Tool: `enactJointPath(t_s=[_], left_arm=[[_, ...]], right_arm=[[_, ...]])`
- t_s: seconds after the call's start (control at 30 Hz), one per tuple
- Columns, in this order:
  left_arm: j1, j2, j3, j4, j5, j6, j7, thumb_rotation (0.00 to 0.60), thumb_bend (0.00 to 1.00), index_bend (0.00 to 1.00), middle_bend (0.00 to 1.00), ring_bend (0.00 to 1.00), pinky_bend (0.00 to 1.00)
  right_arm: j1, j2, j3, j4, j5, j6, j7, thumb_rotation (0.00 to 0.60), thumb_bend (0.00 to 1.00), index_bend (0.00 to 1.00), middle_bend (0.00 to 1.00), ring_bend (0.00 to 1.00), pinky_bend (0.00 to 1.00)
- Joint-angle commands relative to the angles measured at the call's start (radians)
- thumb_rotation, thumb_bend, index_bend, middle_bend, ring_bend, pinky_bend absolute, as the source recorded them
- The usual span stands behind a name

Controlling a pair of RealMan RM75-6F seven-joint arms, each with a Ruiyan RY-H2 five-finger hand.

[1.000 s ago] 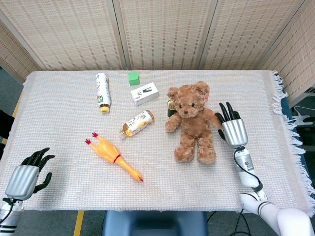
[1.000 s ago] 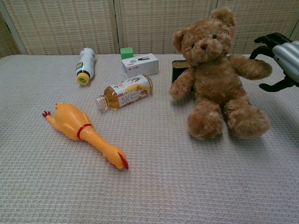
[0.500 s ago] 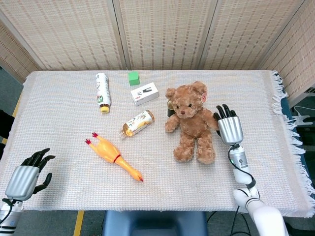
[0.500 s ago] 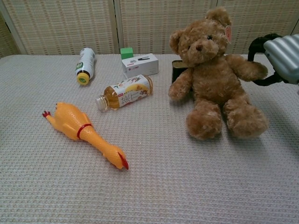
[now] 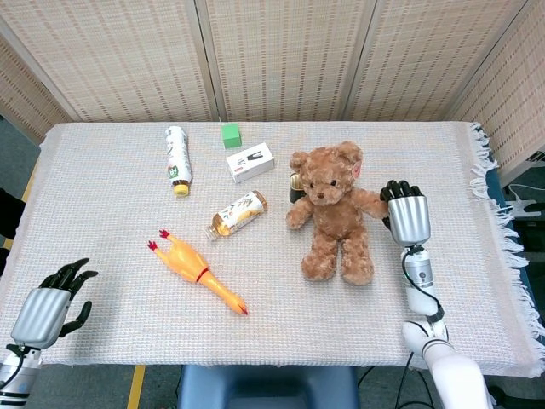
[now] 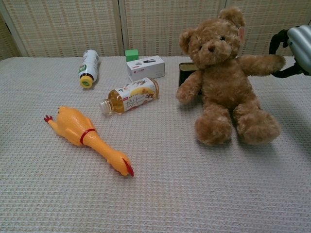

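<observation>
My right hand [image 5: 407, 217] has its fingers curled around the end of the bear's [image 5: 334, 209] arm. In the chest view that arm sticks out straight to the side, and its tip is tucked in my dark fingers [image 6: 278, 40]. So I am holding the bear by its paw. I cannot see how tight the hold is.

The bear sits up near the right side of the table [image 5: 102, 170], facing me. Right behind it, touching or nearly so, is a dark tin [image 6: 185, 73]. A bit farther left lies a juice bottle [image 5: 238, 214] on its side. Past that are a white box [image 5: 249, 162], a green block [image 5: 231, 135] and a white bottle [image 5: 177, 159] lying down. A rubber chicken [image 5: 198, 272] lies closer to me, well away from the bear.

My left hand [image 5: 49, 303] is down at the near left corner. It holds nothing and its fingers are apart.

I think a few things could go wrong. The paw is soft and fluffy, so it could slip out of my fingers if I pull. I only hold one arm, so the bear could swing or flop over. If it tips back, it could bump the tin. If I drag it left, it could roll the juice bottle.
</observation>
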Motion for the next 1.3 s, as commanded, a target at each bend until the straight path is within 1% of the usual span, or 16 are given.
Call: enactJointPath(t_s=[0.03, 0.13, 0.23, 0.47, 0.57, 0.67, 0.8, 0.87, 1.17, 1.3], left_arm=[[0.0, 0.002, 0.0, -0.002, 0.0, -0.001, 0.0, 0.6, 0.44, 0.24, 0.1, 0.13, 0.3], [0.0, 0.002, 0.001, -0.001, -0.001, -0.001, 0.002, 0.6, 0.44, 0.24, 0.1, 0.13, 0.3], [-0.001, 0.004, 0.002, -0.005, -0.002, -0.004, 0.001, 0.6, 0.44, 0.24, 0.1, 0.14, 0.3], [-0.001, 0.005, 0.003, -0.005, -0.003, -0.007, 0.0, 0.6, 0.44, 0.24, 0.1, 0.14, 0.31], [0.0, 0.004, 0.003, -0.005, 0.0, -0.003, 0.002, 0.6, 0.44, 0.24, 0.1, 0.14, 0.31], [-0.001, 0.005, 0.005, -0.007, 0.0, -0.006, 0.003, 0.6, 0.44, 0.24, 0.1, 0.14, 0.31], [-0.001, 0.004, 0.005, -0.006, 0.003, -0.004, 0.003, 0.6, 0.45, 0.24, 0.1, 0.14, 0.31], [0.0, 0.004, 0.006, -0.005, 0.004, -0.004, 0.003, 0.6, 0.45, 0.24, 0.1, 0.14, 0.31], [0.0, 0.005, 0.006, -0.006, 0.002, -0.006, -0.002, 0.6, 0.45, 0.24, 0.1, 0.14, 0.31], [0.001, 0.005, 0.006, -0.006, 0.006, -0.001, -0.002, 0.6, 0.45, 0.24, 0.1, 0.14, 0.31]], right_arm=[[-0.006, -0.001, -0.016, 0.009, -0.006, -0.028, -0.003, 0.6, 0.12, 0.65, 0.42, 0.38, 0.56], [-0.017, -0.001, -0.039, 0.017, -0.017, -0.064, -0.016, 0.6, 0.12, 0.65, 0.42, 0.38, 0.56], [-0.021, -0.004, -0.044, 0.021, -0.015, -0.074, -0.028, 0.6, 0.12, 0.65, 0.42, 0.38, 0.57], [-0.005, -0.015, -0.012, 0.017, 0.016, 0.012, -0.005, 0.6, 0.12, 0.65, 0.42, 0.38, 0.58], [-0.002, -0.014, -0.011, 0.015, 0.02, 0.022, 0.011, 0.6, 0.12, 0.65, 0.42, 0.38, 0.58], [-0.009, -0.014, -0.023, 0.018, 0.014, 0.001, 0.008, 0.6, 0.12, 0.65, 0.42, 0.38, 0.58], [-0.021, -0.013, -0.049, 0.023, -0.001, -0.054, -0.009, 0.6, 0.12, 0.65, 0.42, 0.38, 0.58], [-0.022, -0.014, -0.054, 0.025, -0.003, -0.059, -0.019, 0.6, 0.12, 0.65, 0.42, 0.38, 0.58], [-0.001, -0.012, -0.016, 0.01, 0.031, 0.005, 0.015, 0.6, 0.12, 0.65, 0.42, 0.38, 0.58], [-0.002, -0.01, -0.024, 0.012, 0.028, -0.006, 0.014, 0.6, 0.12, 0.65, 0.42, 0.38, 0.58]])
